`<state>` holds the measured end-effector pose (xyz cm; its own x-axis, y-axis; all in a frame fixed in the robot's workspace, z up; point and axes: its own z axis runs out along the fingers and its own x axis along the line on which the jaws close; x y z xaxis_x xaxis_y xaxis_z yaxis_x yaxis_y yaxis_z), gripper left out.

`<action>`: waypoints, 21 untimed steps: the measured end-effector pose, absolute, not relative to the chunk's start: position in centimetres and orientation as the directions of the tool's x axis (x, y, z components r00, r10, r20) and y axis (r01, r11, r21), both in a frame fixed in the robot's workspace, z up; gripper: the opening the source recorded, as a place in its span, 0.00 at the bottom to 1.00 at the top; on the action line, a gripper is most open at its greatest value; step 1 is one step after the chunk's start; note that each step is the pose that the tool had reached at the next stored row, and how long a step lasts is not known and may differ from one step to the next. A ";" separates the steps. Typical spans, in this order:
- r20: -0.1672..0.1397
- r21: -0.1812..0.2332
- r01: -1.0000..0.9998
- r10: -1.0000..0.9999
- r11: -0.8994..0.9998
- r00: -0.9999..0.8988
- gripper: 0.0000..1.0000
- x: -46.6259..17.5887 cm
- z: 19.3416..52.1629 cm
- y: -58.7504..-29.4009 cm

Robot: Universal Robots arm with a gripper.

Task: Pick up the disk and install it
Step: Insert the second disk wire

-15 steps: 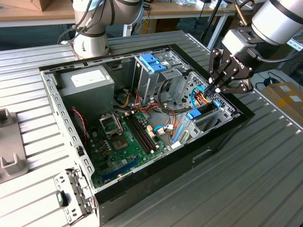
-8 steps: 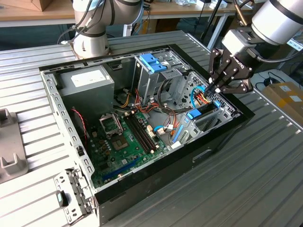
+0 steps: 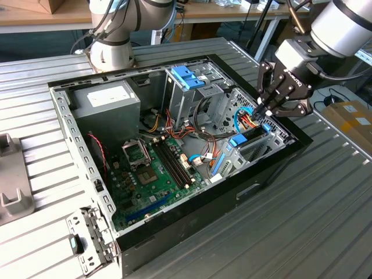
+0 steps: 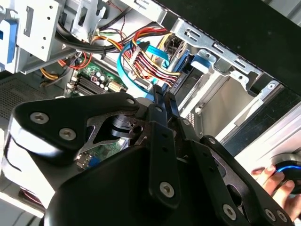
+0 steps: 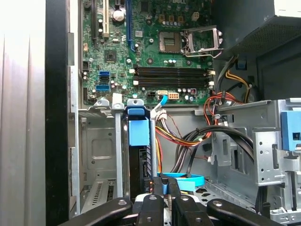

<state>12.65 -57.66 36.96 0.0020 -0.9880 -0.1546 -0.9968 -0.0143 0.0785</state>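
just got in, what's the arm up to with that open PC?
The arm's gripper is down at the edge of the open computer case, on the exterior view's right, among the coloured cables by the drive bays. In the first wrist view the disk, with its light-blue rail, stands in a slot of the silver drive cage just ahead of the gripper, so it looks seated or nearly so. The fingers look close together at a blue cable. A person's hand shows in the second wrist view.
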 end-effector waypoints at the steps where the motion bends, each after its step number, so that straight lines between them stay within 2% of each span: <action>1: -0.155 0.078 -0.997 -0.988 -0.019 0.006 0.16 12.7 36.9 -57.7; 21: -0.155 0.078 -0.997 -0.988 -0.019 0.007 0.16 12.4 35.1 -58.6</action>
